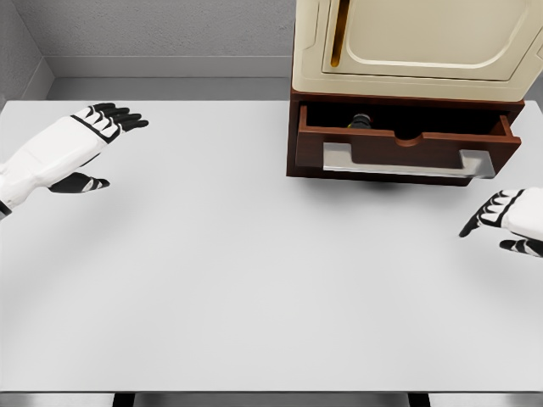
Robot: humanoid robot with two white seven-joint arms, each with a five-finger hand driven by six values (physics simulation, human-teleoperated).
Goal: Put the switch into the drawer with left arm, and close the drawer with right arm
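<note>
Where the drawer stands pulled out of the dark brown base under the cream cabinet, a small dark item, prob. the switch, shows just inside its back left part, mostly hidden by the drawer front, so its shape can't be made out. The drawer front is reddish brown w/ a shallow notch in its top edge and a pale grey bar handle across its lower part. The cabinet unit sits at the far right of the white worktop, w/ a brass-coloured strip on the cream door above. The right hand comes in at the right edge, below and just right of the handle, apart from it, fingers loosely extended toward the left and gripping nothing. The left hand is well apart at the far left of the worktop, raised over it, black fingertips stretched out and relaxed, thumb hanging below, nothing held. A grey wall runs behind the worktop.
</note>
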